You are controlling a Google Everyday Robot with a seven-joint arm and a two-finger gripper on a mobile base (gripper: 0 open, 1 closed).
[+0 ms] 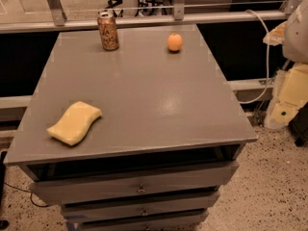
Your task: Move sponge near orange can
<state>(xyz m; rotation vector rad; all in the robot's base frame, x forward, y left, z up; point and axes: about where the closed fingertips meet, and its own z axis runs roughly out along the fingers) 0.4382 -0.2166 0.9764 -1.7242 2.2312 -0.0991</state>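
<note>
The sponge (74, 122) is a flat pale-yellow foam slab with wavy sides. It lies on the grey cabinet top (144, 90) near the front left corner. The orange can (108, 31) stands upright at the back left of the top, with an orange-brown label and a silver rim. My gripper (288, 97) is at the far right edge of the view, off the cabinet's right side and higher than its top. It is far from both the sponge and the can and holds nothing that I can see.
A small round orange fruit (174, 42) sits at the back of the top, right of the can. The cabinet has drawers (139, 189) below its front edge. A metal railing (144, 19) and white cable (262, 47) run behind and to the right. The floor is speckled.
</note>
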